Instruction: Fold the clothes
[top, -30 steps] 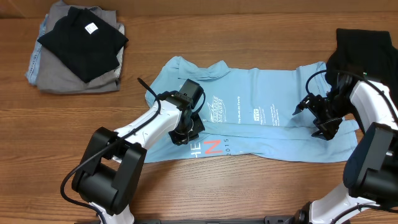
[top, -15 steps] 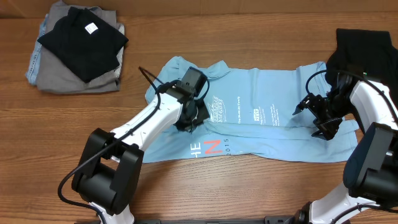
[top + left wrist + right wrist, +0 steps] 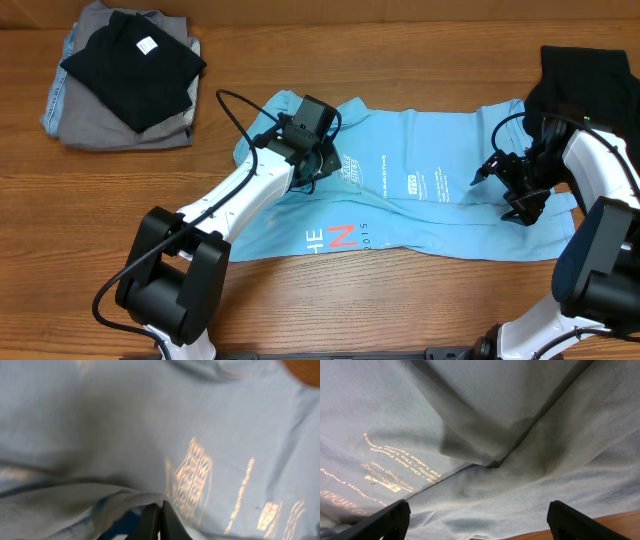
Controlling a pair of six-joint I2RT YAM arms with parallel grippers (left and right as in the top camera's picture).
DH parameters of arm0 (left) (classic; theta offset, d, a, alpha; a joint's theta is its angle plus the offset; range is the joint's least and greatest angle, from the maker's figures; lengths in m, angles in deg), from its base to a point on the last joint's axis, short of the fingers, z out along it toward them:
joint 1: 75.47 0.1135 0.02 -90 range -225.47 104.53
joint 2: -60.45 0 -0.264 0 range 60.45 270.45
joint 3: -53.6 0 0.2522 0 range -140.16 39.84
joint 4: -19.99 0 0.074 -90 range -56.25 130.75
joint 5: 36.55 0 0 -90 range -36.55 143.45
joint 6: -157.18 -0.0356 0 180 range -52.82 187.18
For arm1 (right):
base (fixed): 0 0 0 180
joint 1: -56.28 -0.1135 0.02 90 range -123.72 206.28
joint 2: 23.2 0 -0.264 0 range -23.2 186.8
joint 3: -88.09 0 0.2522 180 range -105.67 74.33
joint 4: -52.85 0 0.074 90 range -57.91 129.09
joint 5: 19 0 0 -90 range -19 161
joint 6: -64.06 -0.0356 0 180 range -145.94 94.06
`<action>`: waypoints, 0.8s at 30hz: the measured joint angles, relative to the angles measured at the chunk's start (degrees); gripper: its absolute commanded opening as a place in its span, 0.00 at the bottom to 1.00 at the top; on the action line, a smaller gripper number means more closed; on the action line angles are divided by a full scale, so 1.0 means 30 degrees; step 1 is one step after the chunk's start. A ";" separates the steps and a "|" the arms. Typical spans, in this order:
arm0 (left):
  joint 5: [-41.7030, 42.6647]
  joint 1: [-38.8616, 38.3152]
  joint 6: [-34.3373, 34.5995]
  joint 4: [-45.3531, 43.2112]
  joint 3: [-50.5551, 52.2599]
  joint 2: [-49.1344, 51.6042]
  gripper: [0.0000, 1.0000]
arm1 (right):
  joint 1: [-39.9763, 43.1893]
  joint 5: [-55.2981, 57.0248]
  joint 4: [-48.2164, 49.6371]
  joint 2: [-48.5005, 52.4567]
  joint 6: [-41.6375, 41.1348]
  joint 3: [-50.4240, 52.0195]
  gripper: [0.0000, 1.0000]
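Starting at the near hem of the T-shirt (image 3: 420,215): got coral-red and white letters (image 3: 335,238) showing there on a turned-up strip. Lying lengthwise across the wooden table (image 3: 300,310), roughly flat, with 1 long crease down the middle. Just past those letters, left gripper (image 3: 160,510) clenched on a raised fold of the blue cloth, right beside the small white print (image 3: 350,172). At the shirt's right end, right gripper (image 3: 477,505) low over the cloth, jaws spread wide, holding nothing.

Handling-wise: looks like thin soft cotton, light and floppy with no stiffness at all, so expect sagging and bunching wherever unsupported. Probably not slippery, not fragile. Best to pinch right on an edge or fold line, 1 grip per end, and keep it low to hold the layers together.

Surface: plain wood grain, looks smooth enough for sliding fabric. Beyond the shirt's far left corner, 1 stack of folded grey and black clothes (image 3: 125,75). Beyond its far right corner, another black garment (image 3: 585,75). Nothing else of the room visible.
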 measured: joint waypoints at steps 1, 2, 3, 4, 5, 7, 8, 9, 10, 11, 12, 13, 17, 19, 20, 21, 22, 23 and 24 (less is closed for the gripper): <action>-0.0204 0.0000 -0.0204 -0.0510 0.0000 0.0000 0.04 | -0.0007 0.0000 -0.0036 0.0000 0.0000 0.0000 0.92; -0.0321 0.0000 -0.0350 -0.0852 0.0000 0.0000 0.04 | 0.0000 0.0000 -0.0073 0.0000 -0.0007 0.0000 0.92; -0.0474 0.0000 -0.0503 -0.1239 0.0000 0.0000 0.04 | 0.0000 0.0000 -0.0109 0.0000 0.0000 0.0000 0.92; -0.0554 0.0000 -0.0663 -0.1508 0.0000 0.0000 0.04 | -0.0007 0.0000 -0.0131 0.0000 0.0000 0.0000 0.92; -0.0641 0.0000 -0.0809 -0.1763 0.0000 0.0000 0.08 | 0.0000 0.0000 -0.0138 0.0000 0.0000 0.0000 0.92; -0.0765 0.0000 -0.1209 -0.2178 0.0000 0.0022 0.32 | 0.0000 0.0000 -0.0131 0.0000 0.0000 0.0000 0.92; -0.0801 0.0000 -0.1348 -0.2397 0.0000 0.0044 0.34 | 0.0000 -0.0007 -0.0131 0.0000 0.0000 0.0000 0.92; -0.0838 0.0000 -0.1450 -0.2623 0.0000 0.0109 0.38 | -0.0007 0.0000 -0.0138 0.0000 0.0000 0.0000 0.92; -0.0889 0.0000 -0.1690 -0.2885 0.0000 0.0182 0.42 | 0.0000 0.0000 -0.0138 0.0000 0.0007 0.0000 0.92; -0.0947 0.0000 -0.2113 -0.3155 0.0000 0.0277 0.49 | 0.0000 -0.0007 -0.0138 0.0000 0.0000 0.0000 0.92; -0.0962 0.0000 -0.2492 -0.3381 0.0000 0.0364 0.53 | 0.0000 -0.0007 -0.0138 0.0000 0.0007 0.0000 0.92; -0.0976 0.0000 -0.2761 -0.3526 0.0000 0.0437 0.54 | -0.0007 0.0000 -0.0131 0.0000 0.0007 0.0000 0.92; -0.1005 0.0051 -0.3767 -0.2302 -0.0321 0.0532 0.59 | -0.0007 0.0000 -0.0138 0.0000 0.0000 0.0000 0.92; -0.0940 0.0138 -0.4000 -0.0080 -0.1005 0.0532 0.61 | 0.0000 0.0007 -0.0138 0.0000 0.0007 0.0000 0.92; -0.0940 0.0189 -0.4051 0.1501 -0.1566 0.0532 0.62 | 0.0000 0.0000 -0.0138 0.0000 0.0007 0.0000 0.92; -0.0954 0.0313 -0.4073 0.3089 -0.2171 0.0532 0.63 | 0.0000 0.0036 -0.0138 0.0000 0.0000 0.0000 0.92; -0.0954 0.0452 -0.4051 0.4524 -0.2696 0.0532 0.64 | -0.0007 0.0066 -0.0138 0.0000 0.0007 0.0000 0.92; -0.0984 0.0619 -0.3920 0.5719 -0.3155 0.0532 0.65 | -0.0007 0.0087 -0.0124 0.0000 0.0000 0.0000 0.92; -0.1027 0.0874 -0.3752 0.6863 -0.3592 0.0510 0.66 | 0.0000 0.0146 -0.0131 0.0000 0.0015 0.0000 0.92</action>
